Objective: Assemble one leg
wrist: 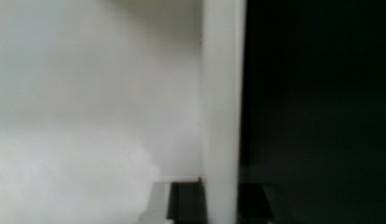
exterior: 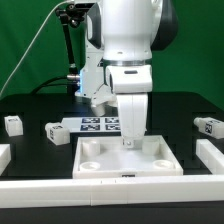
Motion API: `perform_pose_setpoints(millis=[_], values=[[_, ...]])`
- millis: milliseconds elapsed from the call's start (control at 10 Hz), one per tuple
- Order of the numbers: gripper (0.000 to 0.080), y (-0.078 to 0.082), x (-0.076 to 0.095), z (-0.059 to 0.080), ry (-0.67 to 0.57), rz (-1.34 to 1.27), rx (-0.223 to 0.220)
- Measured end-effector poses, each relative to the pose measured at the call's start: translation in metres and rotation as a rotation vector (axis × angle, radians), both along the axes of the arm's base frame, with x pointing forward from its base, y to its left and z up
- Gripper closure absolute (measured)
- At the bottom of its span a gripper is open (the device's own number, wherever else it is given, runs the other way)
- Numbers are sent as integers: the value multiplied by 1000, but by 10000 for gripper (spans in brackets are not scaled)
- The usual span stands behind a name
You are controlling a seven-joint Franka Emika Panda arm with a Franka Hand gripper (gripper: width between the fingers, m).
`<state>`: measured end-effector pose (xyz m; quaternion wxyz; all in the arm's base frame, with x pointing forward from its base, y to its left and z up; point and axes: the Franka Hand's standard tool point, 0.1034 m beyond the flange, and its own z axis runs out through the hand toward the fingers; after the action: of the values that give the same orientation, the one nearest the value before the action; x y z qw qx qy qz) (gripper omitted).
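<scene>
My gripper (exterior: 130,122) is shut on the far raised edge of the white tabletop. My fingertips are at the far middle of the large white square tabletop (exterior: 100,160), which has round corner sockets. In the wrist view the tabletop's raised edge runs as a long white strip away from my gripper (wrist: 222,198), with a dark finger (wrist: 185,202) on each side of it. The tabletop (wrist: 83,110) fills one side of that view and the black table the other.
Loose tagged legs lie on the black table: one (exterior: 13,124) at the exterior view's far left, one (exterior: 57,131) beside it, one (exterior: 207,126) at the right. The marker board (exterior: 98,124) lies behind the tabletop. White rails (exterior: 212,157) border the front and sides.
</scene>
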<state>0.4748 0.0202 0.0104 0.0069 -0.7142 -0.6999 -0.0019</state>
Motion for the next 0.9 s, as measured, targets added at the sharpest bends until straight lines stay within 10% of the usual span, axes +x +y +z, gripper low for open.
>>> perform_pose_setpoints(millis=[300, 900], values=[[741, 0, 0, 0, 0, -2, 0], [741, 62, 15, 0, -11, 18, 16]])
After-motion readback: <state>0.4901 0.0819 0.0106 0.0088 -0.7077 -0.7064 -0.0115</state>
